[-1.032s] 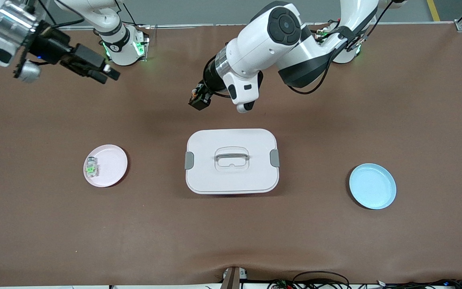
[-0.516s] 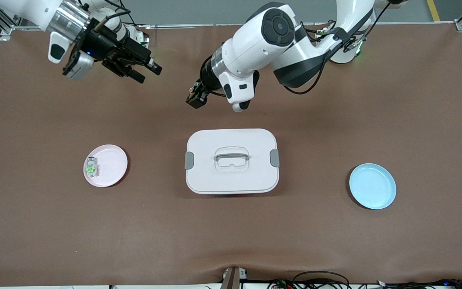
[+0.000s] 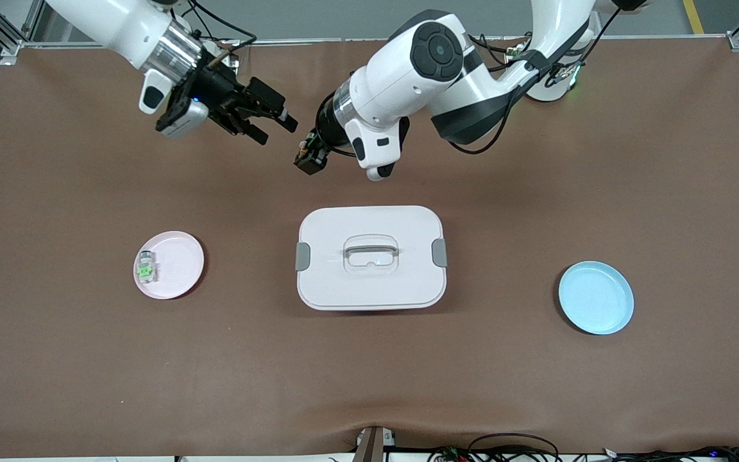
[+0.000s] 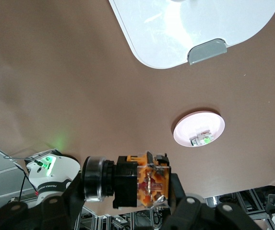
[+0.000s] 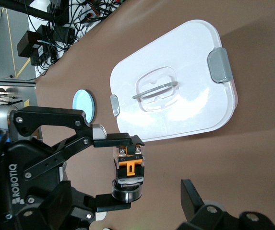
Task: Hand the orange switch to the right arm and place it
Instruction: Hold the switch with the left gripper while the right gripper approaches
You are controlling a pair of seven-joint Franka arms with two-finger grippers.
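The orange switch (image 3: 309, 154) sits clamped between the jaws of the left gripper (image 3: 310, 156), held in the air over bare table at roughly 11 o'clock from the white lidded box (image 3: 371, 257). In the left wrist view the switch (image 4: 144, 186) fills the gap between the two fingers – its orange face shows.

The right gripper (image 3: 273, 124) hangs with its jaws spread and nothing between them, just beside the switch at about its 10 o'clock. In the right wrist view the switch (image 5: 129, 167) lies ahead of one open finger (image 5: 193, 196).

Compared with 0.5 s ago, the right gripper has closed in toward the switch; the left gripper has barely shifted. The pale green-marked block (image 3: 145, 267) remains on the pink plate (image 3: 180, 263); the blue plate (image 3: 596, 297) is unchanged.
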